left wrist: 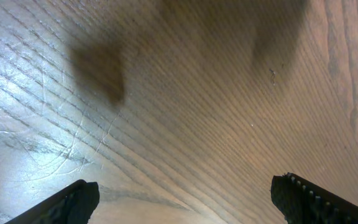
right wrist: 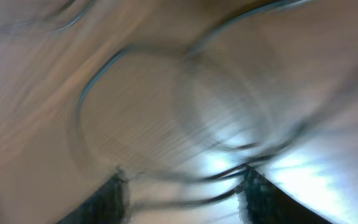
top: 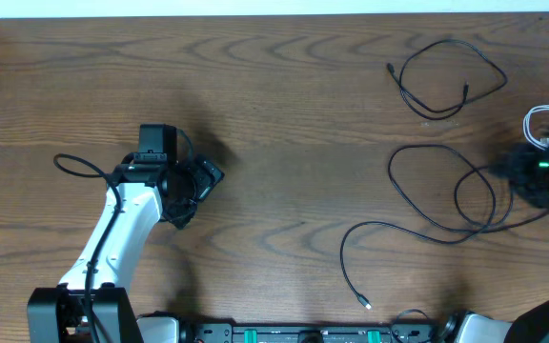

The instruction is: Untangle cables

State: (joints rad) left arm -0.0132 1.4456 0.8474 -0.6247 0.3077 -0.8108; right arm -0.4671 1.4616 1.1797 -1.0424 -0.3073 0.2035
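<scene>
Three cables lie on the right half of the wooden table (top: 284,114). The upper black cable (top: 435,115) is coiled on its own near the far edge, well apart from the others. The long black cable (top: 392,179) crosses itself in two overlapping loops, with a tail running toward the near edge. The white cable (top: 530,119) is bunched at the far right.

The right gripper (top: 539,176) hangs over the spot where the long black cable's loops reach toward the white one. Its body hides whether the two cross there. The right wrist view is heavily smeared. The fingers (right wrist: 114,199) look spread, with blurred loops of cord beyond them, probably the black one, and nothing pinched.

The left gripper (top: 203,181) sits well apart on the left, its jaws wide over bare wood.

I judge the work to be mid-separation. One cable is free, and the last two need parting. The next move calls for a pinch on the white cable or a black loop, then a pull outward.
</scene>
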